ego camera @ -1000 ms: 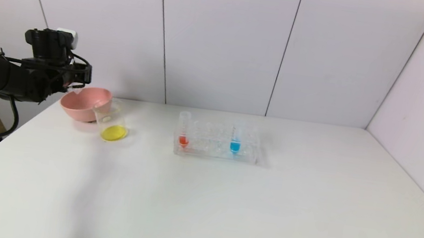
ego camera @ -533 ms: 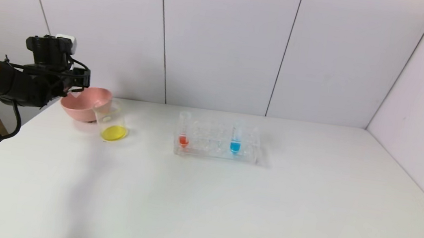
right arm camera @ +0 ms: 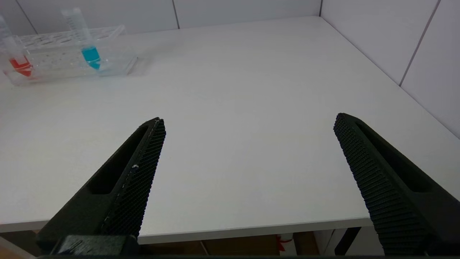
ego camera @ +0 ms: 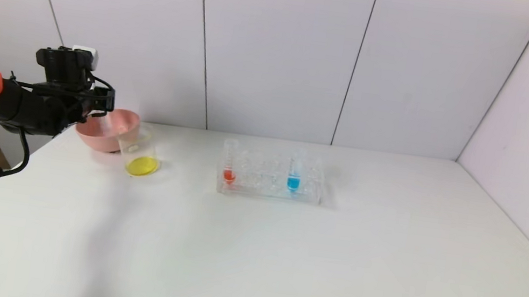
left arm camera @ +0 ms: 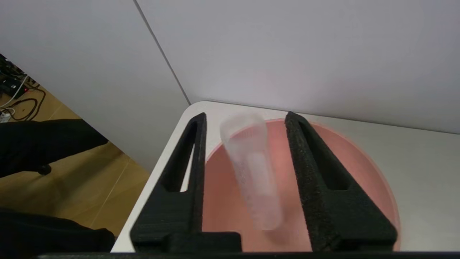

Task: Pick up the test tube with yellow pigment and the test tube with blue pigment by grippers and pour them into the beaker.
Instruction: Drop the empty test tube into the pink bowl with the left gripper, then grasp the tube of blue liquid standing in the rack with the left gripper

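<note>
Hovering over the pink bowl (ego camera: 105, 131), the left end effector (left arm camera: 246, 124) stands released, the emptied, blurred test tube (left arm camera: 251, 172) loose between its fingers. Yellow liquid sits in the beaker (ego camera: 139, 153); the blue test tube (ego camera: 294, 172) stands racked. The right end effector (right arm camera: 248, 124) gapes wide above the desk (right arm camera: 233, 108).

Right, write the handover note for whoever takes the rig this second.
Left tool: over the pink bowl at the table's far left, jaws apart; an empty clear tube lies blurred between them, not touching either.
Right tool: open, empty, parked at the table's near right edge.
Beaker: by the bowl, yellow liquid in it.
Rack: mid-table, holding the blue tube and a red tube.
Done: yellow poured.
Left: blue tube into the beaker.
</note>
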Motion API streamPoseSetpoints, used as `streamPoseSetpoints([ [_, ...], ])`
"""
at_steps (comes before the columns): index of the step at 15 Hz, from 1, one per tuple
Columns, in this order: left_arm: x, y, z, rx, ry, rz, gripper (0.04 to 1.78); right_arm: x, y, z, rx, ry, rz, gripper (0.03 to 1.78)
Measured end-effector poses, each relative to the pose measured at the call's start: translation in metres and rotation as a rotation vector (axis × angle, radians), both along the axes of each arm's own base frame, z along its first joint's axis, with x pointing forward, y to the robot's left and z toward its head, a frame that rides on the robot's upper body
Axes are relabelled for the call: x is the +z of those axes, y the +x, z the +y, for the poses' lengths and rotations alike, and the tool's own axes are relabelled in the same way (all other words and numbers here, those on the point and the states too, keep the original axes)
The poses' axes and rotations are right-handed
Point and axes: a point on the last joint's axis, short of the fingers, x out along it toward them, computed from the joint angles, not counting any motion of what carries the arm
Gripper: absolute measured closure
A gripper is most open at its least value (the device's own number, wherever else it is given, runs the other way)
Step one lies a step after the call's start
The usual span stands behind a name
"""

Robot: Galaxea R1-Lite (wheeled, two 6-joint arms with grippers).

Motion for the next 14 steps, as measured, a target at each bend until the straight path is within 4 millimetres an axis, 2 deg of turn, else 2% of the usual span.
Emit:
streamPoseSetpoints([
  [3, 0.0, 0.0, 0.0, 0.002, -0.007, -0.004, 0.5, 0.0, 0.0, 0.0, 0.0, 0.0, 0.0, 0.1],
  [6, 0.003, -0.002, 0.0, 0.001, -0.008, -0.009, 0.17, 0.0, 0.0, 0.0, -0.001, 0.0, 0.0, 0.1],
  [8, 0.01, -0.006, -0.001, 0.001, -0.007, -0.021, 0.07, 0.0, 0.0, 0.0, -0.001, 0.0, 0.0, 0.1],
  [11, 0.032, -0.019, -0.007, -0.011, -0.004, -0.063, 0.06, 0.0, 0.0, 0.0, -0.001, 0.0, 0.0, 0.1],
  [14, 0.053, -0.037, -0.022, -0.038, -0.034, -0.105, 0.06, 0.0, 0.0, 0.0, -0.001, 0.0, 0.0, 0.1],
])
